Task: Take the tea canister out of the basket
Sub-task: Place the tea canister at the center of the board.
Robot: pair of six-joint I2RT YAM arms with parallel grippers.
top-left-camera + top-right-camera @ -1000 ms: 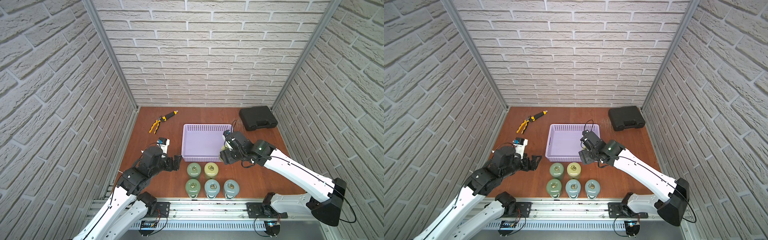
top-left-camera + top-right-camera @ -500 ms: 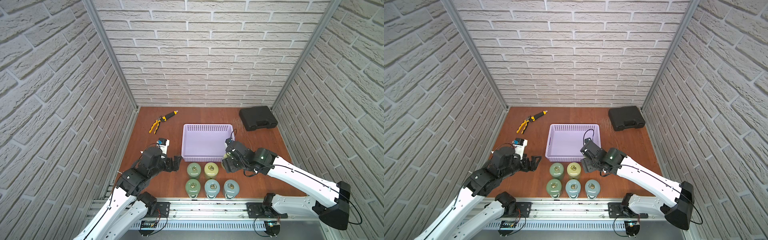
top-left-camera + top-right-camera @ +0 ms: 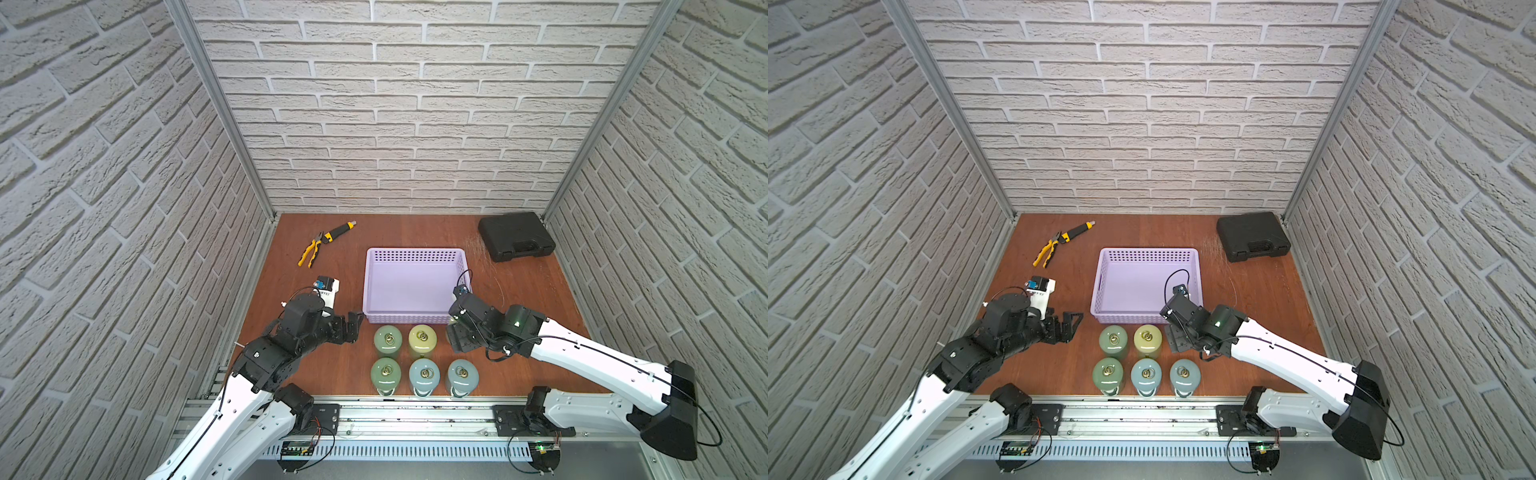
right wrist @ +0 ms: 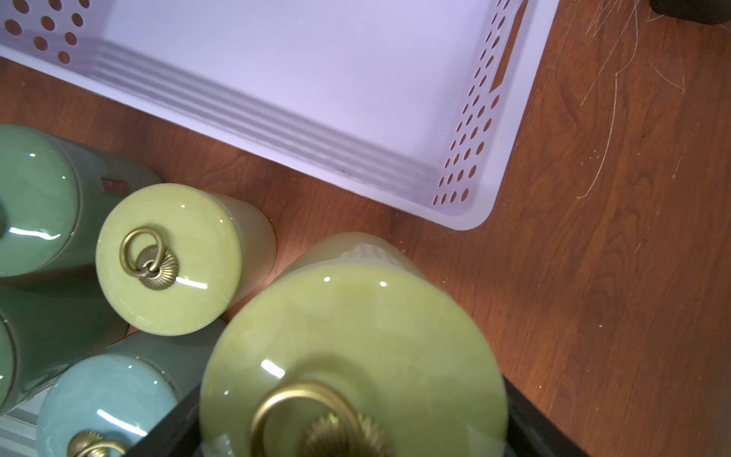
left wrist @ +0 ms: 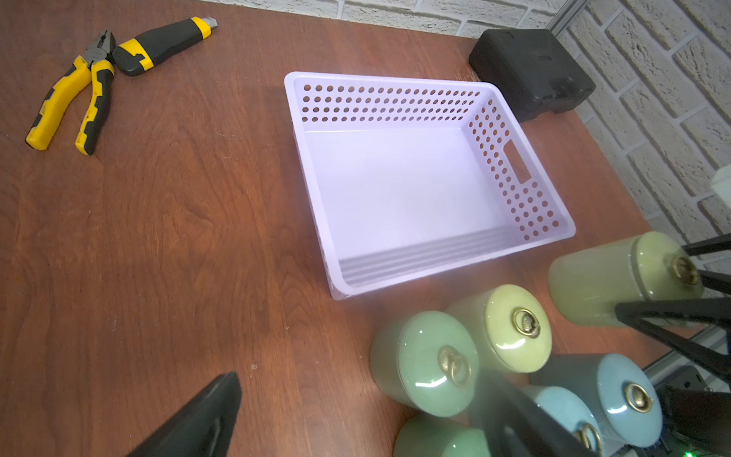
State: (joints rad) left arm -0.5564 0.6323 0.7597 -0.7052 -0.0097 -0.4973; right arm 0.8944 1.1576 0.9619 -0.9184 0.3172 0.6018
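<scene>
6 tea canisters [image 5: 427,364], 1 basket [image 3: 415,252], 1 black case [image 3: 515,236], 1 pr pliers [image 3: 311,253], prob. 1 utility knife [image 3: 340,230].

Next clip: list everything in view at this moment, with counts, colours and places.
basket: one, lavender, empty, mid-table.
standing tea canisters: five; two green, one yellow-green, two blue; two rows in front of the basket.
held tea canister: one, yellow-green, outside the basket by its near corner.
pliers: one, yellow-black, far left.
utility knife: one, black-yellow, beside the pliers.
hard case: one, black, far right corner.
table: one, brown wood.
left gripper: open, empty.
right gripper: closed on the held tea canister.
</scene>
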